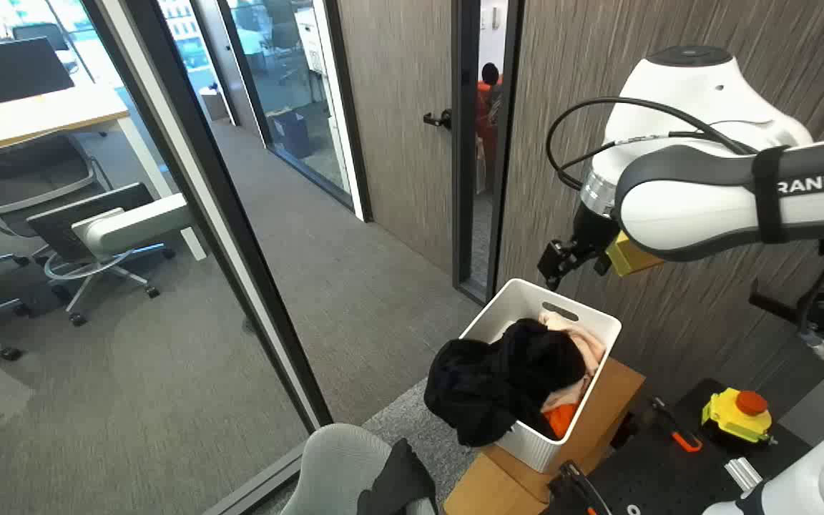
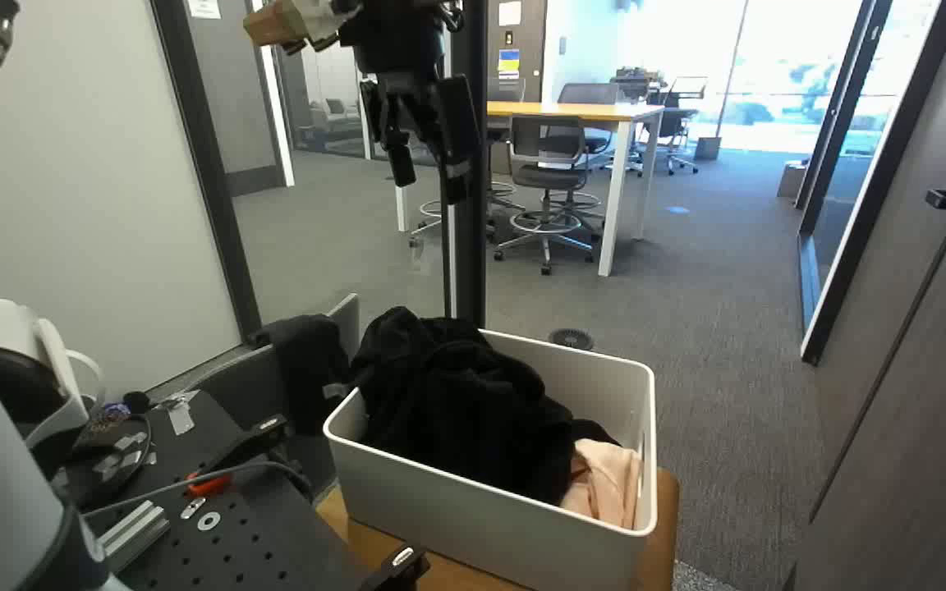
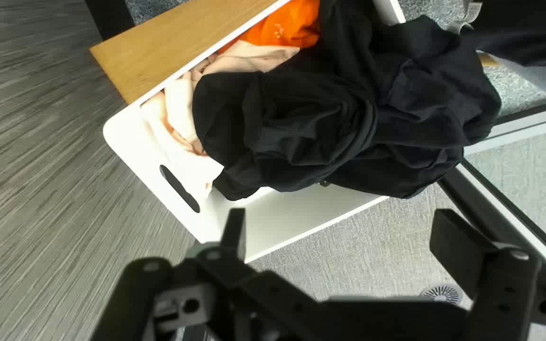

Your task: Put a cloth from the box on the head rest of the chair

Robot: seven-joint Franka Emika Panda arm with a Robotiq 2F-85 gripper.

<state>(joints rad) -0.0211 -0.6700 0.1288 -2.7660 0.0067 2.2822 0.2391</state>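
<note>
A white box (image 1: pixel 537 450) holds crumpled cloths; its wall also shows in an exterior view (image 2: pixel 481 517) and the wrist view (image 3: pixel 296 218). A large black cloth (image 1: pixel 505 372) lies on top and hangs over one end. A pale pink cloth (image 2: pixel 604 484) and an orange cloth (image 3: pixel 292 26) lie partly under it. The grey chair (image 1: pixel 340 465) stands beside the box, with a dark cloth (image 1: pixel 401 479) draped over its back; this cloth also shows in an exterior view (image 2: pixel 309 361). My gripper (image 3: pixel 341 232) is open and empty, above the box's handle end, touching nothing; it shows in both exterior views (image 1: pixel 575 270) (image 2: pixel 430 176).
The box stands on a brown base (image 1: pixel 487 483). A black perforated table (image 2: pixel 243 542) with tools and a yellow stop button (image 1: pixel 741 415) is beside it. A wood-grain wall (image 1: pixel 669 315) is close to the arm. A framed glass partition (image 1: pixel 240 265) runs behind the chair.
</note>
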